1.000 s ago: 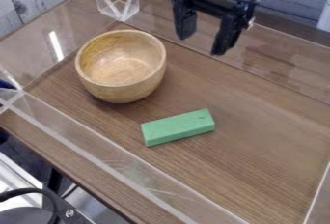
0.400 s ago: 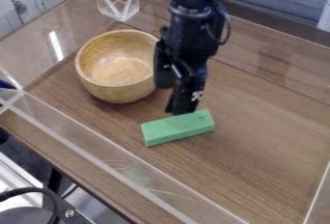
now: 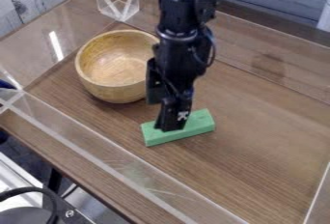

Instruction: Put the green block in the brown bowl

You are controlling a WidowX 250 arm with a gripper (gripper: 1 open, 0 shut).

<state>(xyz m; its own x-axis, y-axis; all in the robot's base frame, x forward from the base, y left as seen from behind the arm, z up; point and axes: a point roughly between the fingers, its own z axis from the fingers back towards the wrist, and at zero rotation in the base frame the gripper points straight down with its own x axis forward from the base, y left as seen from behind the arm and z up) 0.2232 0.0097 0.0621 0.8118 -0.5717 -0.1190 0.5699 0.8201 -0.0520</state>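
Observation:
The green block (image 3: 196, 124) lies flat on the wooden table, a little in front and to the right of the brown bowl (image 3: 85, 58), which is empty. My black gripper (image 3: 164, 110) points straight down over the block's left half. It is open, and one fingertip (image 3: 171, 122) reaches down to the block's top edge. The other finger (image 3: 153, 91) hangs on the bowl's side, close to the bowl's right wall. Nothing is held. The arm hides part of the block's left end, so I cannot tell whether the fingers touch it.
A low clear plastic wall (image 3: 77, 149) runs along the table's front and left edges. A clear folded plastic piece (image 3: 116, 3) stands at the back left. Bare wood (image 3: 264, 131) spreads to the right of the block.
The gripper has come from the back right towards the camera and down, rolling its wrist, and now stands over the block. It stayed open. Block and bowl have not moved.

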